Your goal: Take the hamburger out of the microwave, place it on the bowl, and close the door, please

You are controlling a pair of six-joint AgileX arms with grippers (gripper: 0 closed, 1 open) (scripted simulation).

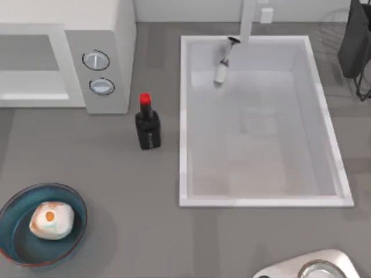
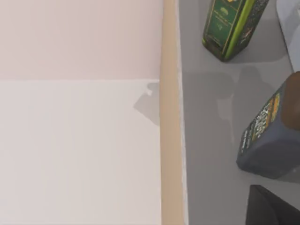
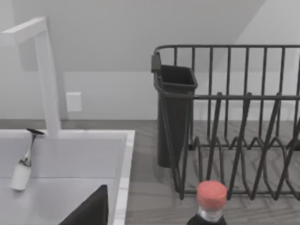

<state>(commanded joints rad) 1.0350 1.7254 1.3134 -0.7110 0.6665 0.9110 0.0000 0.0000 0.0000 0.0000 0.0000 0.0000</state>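
Observation:
The hamburger (image 1: 51, 220), a cream lump with an orange spot, lies inside the blue-teal bowl (image 1: 14, 207) at the table's front left. The white microwave (image 1: 119, 35) stands at the back left with two silver dials (image 1: 96, 60) on its grey panel. Its door (image 1: 32, 66) stands open. A dark part of my left gripper (image 2: 272, 208) shows at the edge of the left wrist view, over grey counter beside a pale flat surface. A dark part of my right gripper (image 3: 91, 211) shows in the right wrist view, above the sink's corner.
A black bottle with a red cap (image 1: 147, 124) stands right of the microwave. The white sink (image 1: 261, 200) and faucet (image 1: 248, 20) fill the middle right. A black dish rack (image 3: 234, 122) stands behind. A steel pan (image 1: 319, 270) sits front right. A green bottle (image 2: 229, 26) and a dark one (image 2: 269, 140) stand on the counter.

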